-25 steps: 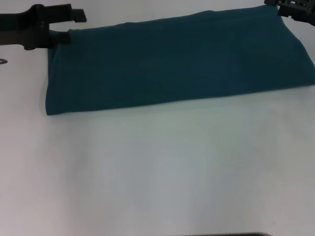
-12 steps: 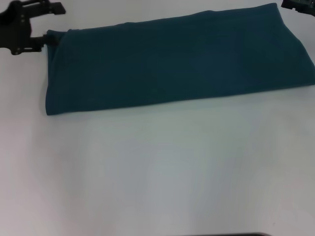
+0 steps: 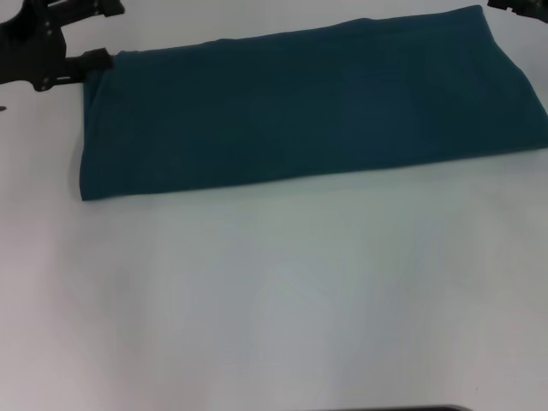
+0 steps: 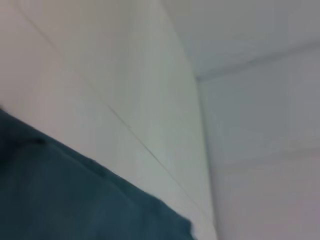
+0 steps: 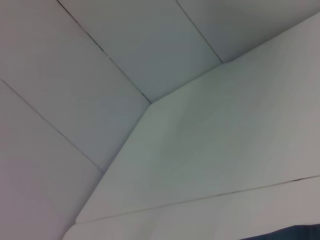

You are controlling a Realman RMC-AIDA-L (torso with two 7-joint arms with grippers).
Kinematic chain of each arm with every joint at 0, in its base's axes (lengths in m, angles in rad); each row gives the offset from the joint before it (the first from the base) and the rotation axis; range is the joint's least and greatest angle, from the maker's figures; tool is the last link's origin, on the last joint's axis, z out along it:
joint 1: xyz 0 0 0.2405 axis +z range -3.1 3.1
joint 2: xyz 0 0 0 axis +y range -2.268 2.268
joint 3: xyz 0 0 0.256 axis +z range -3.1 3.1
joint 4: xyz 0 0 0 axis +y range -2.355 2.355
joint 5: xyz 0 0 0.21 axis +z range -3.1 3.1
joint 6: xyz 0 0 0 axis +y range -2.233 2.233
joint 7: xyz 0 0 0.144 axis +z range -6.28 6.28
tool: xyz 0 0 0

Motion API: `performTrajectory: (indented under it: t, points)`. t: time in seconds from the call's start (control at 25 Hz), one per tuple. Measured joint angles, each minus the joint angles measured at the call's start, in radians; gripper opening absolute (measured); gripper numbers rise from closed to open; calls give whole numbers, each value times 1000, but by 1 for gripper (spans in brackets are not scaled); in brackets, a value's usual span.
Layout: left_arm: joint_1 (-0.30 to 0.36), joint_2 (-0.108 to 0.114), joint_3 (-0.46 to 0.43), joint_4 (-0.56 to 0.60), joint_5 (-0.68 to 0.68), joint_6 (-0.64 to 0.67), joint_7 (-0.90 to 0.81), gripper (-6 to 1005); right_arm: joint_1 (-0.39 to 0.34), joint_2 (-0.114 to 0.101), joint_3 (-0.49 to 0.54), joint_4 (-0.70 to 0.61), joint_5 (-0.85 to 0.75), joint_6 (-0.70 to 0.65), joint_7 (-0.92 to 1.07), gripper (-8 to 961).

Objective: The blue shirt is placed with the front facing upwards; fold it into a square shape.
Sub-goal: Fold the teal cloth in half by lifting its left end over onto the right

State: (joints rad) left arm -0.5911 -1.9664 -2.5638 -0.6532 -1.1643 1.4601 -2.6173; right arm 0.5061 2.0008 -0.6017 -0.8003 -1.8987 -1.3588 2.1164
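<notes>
blue shirt [image 3: 308,107] lying folded lengthwise on table [image 3: 282,300] | left pincer [image 3: 98,34] hovering apart at its far-left corner | right pincer [image 3: 518,7] peeking at far-right corner, spread unclear

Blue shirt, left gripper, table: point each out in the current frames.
blue shirt [image 3: 308,107], head view, middle of the folded top layer.
left gripper [image 3: 90,34], head view, gap between its two fingertips, at the shirt's far left corner.
table [image 3: 282,300], head view, bare white surface.

White table [image 3: 282,300]; pale panelled wall [image 5: 100,60] with thin seams.
</notes>
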Motion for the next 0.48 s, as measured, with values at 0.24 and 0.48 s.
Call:
performTrajectory:
  t: [0.24, 0.48]
  points:
    - [20, -31, 40, 32, 27, -191, -40, 875, -2, 4, -2, 5, -3, -6, 7, 944]
    - [22, -32, 56, 40, 95, -228, -67, 876, -8, 4, 5, 6, 0, -9, 8, 944]
